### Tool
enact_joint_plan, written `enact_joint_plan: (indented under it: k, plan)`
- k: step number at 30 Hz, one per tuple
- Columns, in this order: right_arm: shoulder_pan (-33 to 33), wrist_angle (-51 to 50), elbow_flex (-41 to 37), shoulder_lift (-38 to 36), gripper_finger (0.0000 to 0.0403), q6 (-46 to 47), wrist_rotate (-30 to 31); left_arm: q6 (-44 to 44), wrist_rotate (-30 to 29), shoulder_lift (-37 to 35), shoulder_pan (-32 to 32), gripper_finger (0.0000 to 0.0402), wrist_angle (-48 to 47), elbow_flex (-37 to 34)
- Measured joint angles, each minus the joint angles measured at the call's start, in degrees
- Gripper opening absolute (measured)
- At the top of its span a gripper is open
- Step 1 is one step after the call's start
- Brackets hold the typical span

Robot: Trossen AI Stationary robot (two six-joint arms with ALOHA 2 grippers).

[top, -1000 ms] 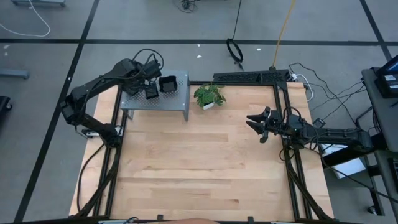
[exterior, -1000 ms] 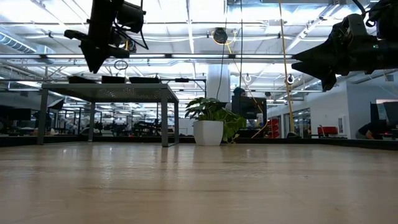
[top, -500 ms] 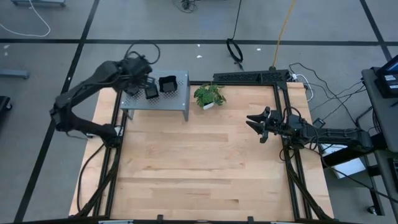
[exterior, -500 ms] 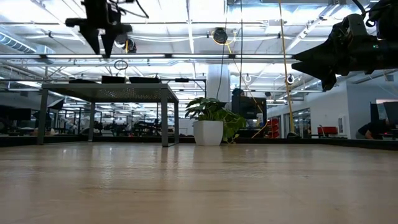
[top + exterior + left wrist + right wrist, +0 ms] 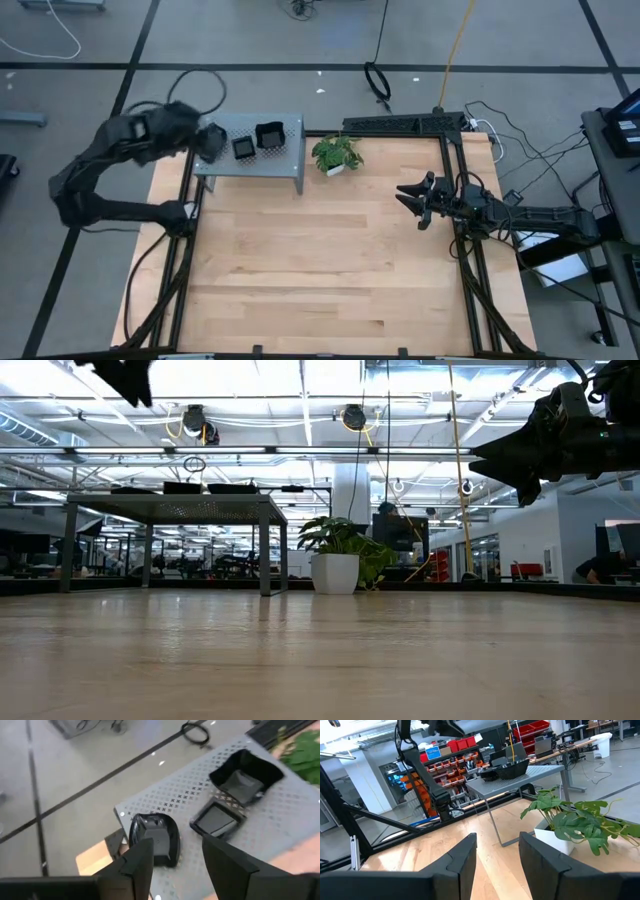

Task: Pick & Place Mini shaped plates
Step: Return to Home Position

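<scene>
Three mini shaped plates, black and glossy, rest on their bases on a grey perforated stand (image 5: 285, 160) at the table's far left. They are a rounded one (image 5: 155, 837), a flat square one (image 5: 217, 820) (image 5: 243, 148) and a deeper square one (image 5: 245, 772) (image 5: 269, 135). My left gripper (image 5: 175, 870) (image 5: 207, 140) hangs open above the stand's left end, slanting down, with nothing between its fingers. My right gripper (image 5: 405, 190) (image 5: 495, 860) stands open and level over the table's right side, holding nothing.
A small green potted plant (image 5: 337, 153) stands just right of the stand. A black frame (image 5: 400, 123) runs along the table's far right edge. The wooden table (image 5: 320, 270) stretches bare toward the near edge.
My left gripper has risen from just above the stand and drawn back toward the table's left edge, tipping from steeply down to a slant. The rounded plate lies on the stand where the gripper was. The right arm has kept still.
</scene>
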Motion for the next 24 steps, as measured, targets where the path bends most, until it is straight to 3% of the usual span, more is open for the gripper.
enact_joint_plan:
  k: [7,15,24]
  plan:
    - [0.0,0.0,0.0,0.0,0.0134,0.0,0.0,-4.5,0.2,-11.8,-5.7,0.0173,4.2,-8.6]
    - [0.0,0.0,0.0,0.0,0.0134,0.0,0.0,-6.1,0.9,-24.7,-10.5,0.0173,21.3,-26.8]
    - [0.0,0.0,0.0,0.0,0.0134,0.0,0.0,-5.4,1.6,-34.5,-13.3,0.0173,39.1,-42.9]
